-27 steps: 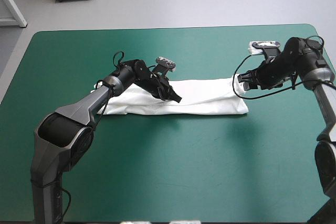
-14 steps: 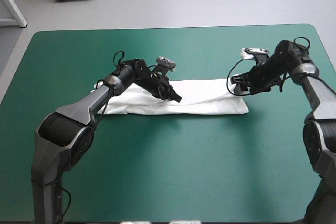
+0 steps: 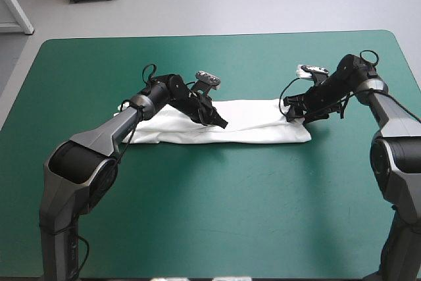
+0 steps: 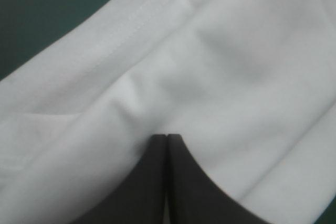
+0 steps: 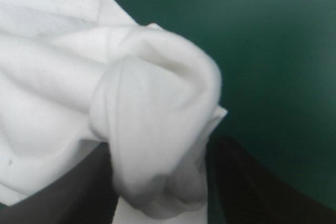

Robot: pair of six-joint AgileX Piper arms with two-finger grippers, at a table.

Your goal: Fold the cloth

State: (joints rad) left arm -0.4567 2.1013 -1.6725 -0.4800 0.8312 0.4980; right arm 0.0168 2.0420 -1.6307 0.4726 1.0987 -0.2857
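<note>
White T-shirt (image 3: 253, 122) was just being gripped at its right-edge end by the right pincer (image 3: 293, 115), left pincer (image 3: 220, 123) closed, pressing its middle; fold could likely start soon.

Left arm stretched forward and low, left gripper (image 3: 221, 123) tilted down, fingers pinched to a point on the T-shirt (image 3: 253, 115). Right arm elbowed inward, right gripper (image 3: 293, 115) low, fingers closing around bunched cloth.

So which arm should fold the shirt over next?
Probably the right. The right gripper is closing on the end of the shirt, so it could carry that end across. The left gripper is shut and only lies on the middle.
</note>
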